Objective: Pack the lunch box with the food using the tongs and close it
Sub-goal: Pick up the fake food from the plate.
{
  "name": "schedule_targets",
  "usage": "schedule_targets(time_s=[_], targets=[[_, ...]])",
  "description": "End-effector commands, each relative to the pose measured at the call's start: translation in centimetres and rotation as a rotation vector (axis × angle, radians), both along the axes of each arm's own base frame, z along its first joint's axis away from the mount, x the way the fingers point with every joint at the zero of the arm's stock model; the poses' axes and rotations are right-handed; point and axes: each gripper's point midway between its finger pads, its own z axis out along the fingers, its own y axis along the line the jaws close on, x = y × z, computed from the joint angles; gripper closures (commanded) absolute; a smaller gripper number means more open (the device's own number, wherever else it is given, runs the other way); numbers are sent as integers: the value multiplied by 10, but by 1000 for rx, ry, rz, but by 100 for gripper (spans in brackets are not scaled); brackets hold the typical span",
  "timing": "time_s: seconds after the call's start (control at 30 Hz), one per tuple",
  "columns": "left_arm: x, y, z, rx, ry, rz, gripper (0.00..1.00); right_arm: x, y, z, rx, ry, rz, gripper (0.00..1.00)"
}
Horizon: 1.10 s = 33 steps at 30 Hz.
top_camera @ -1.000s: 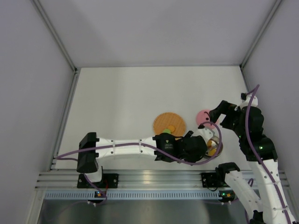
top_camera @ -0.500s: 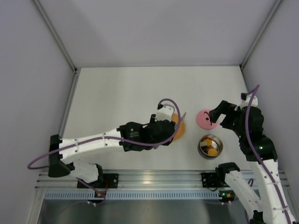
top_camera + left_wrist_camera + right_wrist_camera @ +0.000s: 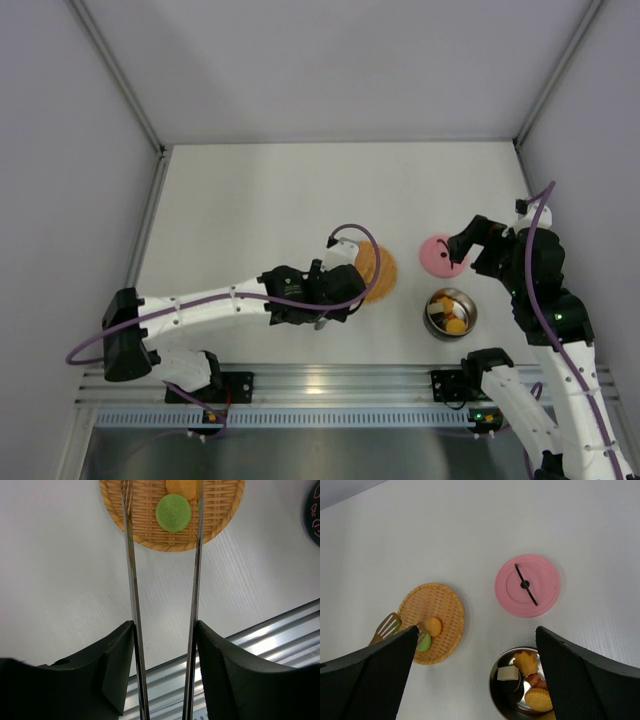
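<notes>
Holding tongs [image 3: 131, 580] over green food [image 3: 173, 512]

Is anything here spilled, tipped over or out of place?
Nothing stands out. The pink lid lies flat beside the open steel bowl, food sits inside it, two pieces rest on the woven mat. The left gripper holds the tongs straight.

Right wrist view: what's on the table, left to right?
tongs → mat → lid. The lunch box sits directly below the lid in the picture, so it is left out of the order.
</notes>
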Motion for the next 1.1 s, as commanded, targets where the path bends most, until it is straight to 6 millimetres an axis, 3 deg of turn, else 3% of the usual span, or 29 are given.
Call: schedule_targets(time_s=[0.0,0.7,1.07], targets=[[-5,-6,2,-53,24,-13,44,-3,-4,4,-3,-5,-13,1],[-9,-13,-13,-24,57,-53,47,-2,-5,4,-5,-5,-16,0],[-7,-15,-13,-25,59,-60,56,-1,-5,7,-7,-7,-15,1]])
